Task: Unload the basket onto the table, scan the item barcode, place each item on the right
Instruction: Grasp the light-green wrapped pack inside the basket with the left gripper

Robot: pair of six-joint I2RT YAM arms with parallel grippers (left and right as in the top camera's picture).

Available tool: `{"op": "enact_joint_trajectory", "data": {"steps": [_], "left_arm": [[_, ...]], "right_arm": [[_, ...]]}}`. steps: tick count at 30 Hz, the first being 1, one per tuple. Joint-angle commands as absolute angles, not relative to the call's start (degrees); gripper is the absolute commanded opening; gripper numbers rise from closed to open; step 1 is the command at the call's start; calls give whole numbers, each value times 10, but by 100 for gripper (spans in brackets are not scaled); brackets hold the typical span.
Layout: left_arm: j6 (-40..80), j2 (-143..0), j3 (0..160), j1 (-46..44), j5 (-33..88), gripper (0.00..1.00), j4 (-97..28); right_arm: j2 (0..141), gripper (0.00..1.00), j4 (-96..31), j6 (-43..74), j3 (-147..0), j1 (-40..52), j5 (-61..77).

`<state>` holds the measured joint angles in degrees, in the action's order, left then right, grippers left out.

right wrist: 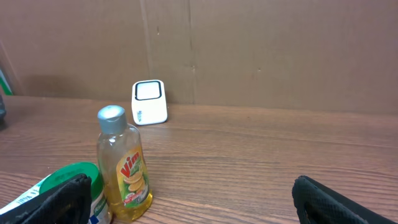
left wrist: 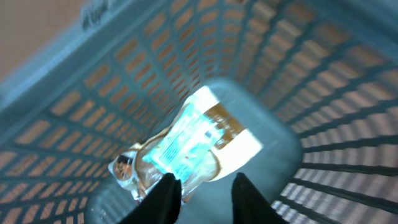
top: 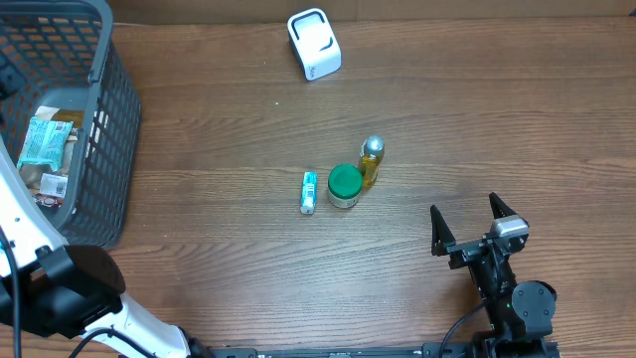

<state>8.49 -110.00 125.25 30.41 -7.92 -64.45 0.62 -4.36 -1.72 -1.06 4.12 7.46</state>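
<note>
Left gripper (left wrist: pixel 205 182) hangs above the grey basket (left wrist: pixel 323 155). Its two dark fingers (left wrist: pixel 163 196) are parted a little, with nothing between them. The packet (left wrist: pixel 199 140), clear film with a teal label, lies on the basket floor well below the tips. The fingers do not touch it.

The basket stands at the table's (top: pixel 199 278) left edge, running up to the far-left corner. The white scanner (top: pixel 314 44) sits at the far edge, near its middle.

The step in hand is probably either taking this packet or leaving it. Either way the mesh walls stand below the gripper. A good move is therefore to keep the tips above the rim when going sideways. If the packet is to be taken, the jaws want to stand wider first. They should close across the firm labelled body rather than the loose film at the end.

Outside the basket there is open wood along the far edge as far as the scanner. Mid-table stand a small tube (top: pixel 309 192), a green-lidded jar (top: pixel 345 185) and a yellow soap bottle (top: pixel 371 162). The jar and bottle are touching or nearly so, and the tube is just beside them. The right gripper (top: pixel 465 207) waits near the front edge toward the right corner, spread wide and empty, well apart from that cluster.
</note>
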Motion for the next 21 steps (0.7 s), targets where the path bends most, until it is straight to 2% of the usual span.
{"op": "enact_joint_trajectory", "data": {"steps": [1,4,11,21], "left_arm": [[79,-1120,1184,325,-96,31,-619],[79,-1130,1149,340,-96,39,-598],[73,-1174,1109,371,-94,48,-569],[7,-1239,1109,382,-48,57,-537]], "right_arm": [[2,100,-42,-20,-4,38,72],[2,100,-42,-20,-4,38,72],[2,100,-42,-20,-4,38,72],[2,100,-42,-20,-4,38,72]]}}
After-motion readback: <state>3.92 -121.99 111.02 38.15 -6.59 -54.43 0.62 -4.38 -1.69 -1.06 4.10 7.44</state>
